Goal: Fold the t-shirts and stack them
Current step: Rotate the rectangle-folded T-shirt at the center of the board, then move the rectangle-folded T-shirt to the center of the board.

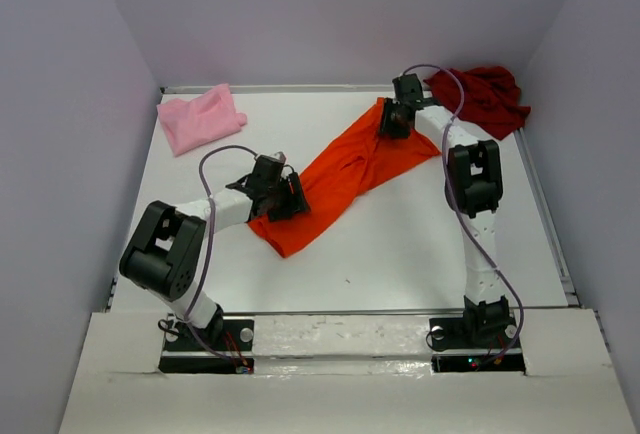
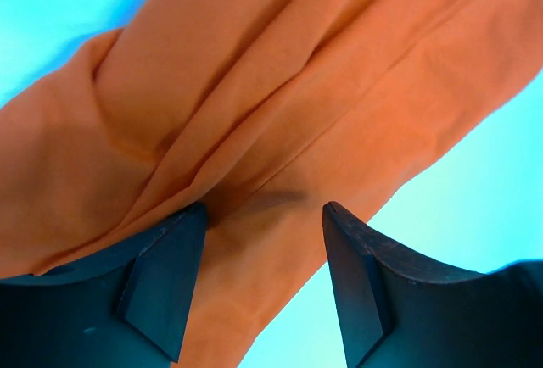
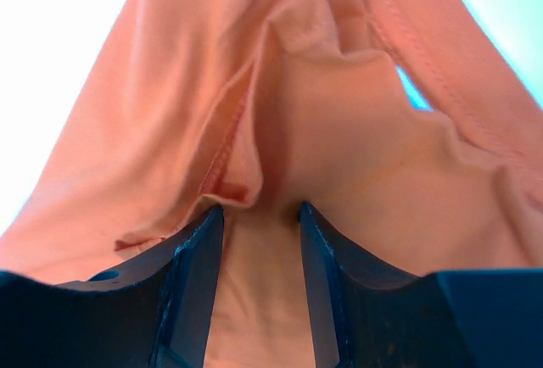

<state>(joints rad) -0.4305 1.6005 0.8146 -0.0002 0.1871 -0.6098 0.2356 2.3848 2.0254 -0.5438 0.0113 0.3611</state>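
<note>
The bright orange t-shirt (image 1: 350,169) lies in a long diagonal band across the table, from near left to far right. My left gripper (image 1: 290,194) is down on its near-left end. In the left wrist view its jaws (image 2: 265,209) stand wide apart with the orange cloth (image 2: 254,88) beneath them. My right gripper (image 1: 392,122) rests on the far-right end. Its jaws (image 3: 260,209) are partly apart, tips pressed into folds near a seam of the cloth (image 3: 339,131). A light pink t-shirt (image 1: 200,119) lies crumpled at the back left, and a dark red one (image 1: 485,99) at the back right.
The white table (image 1: 420,244) is closed in by grey walls on three sides, with a metal rail along its right edge (image 1: 545,209). Both arm bases sit at the near edge.
</note>
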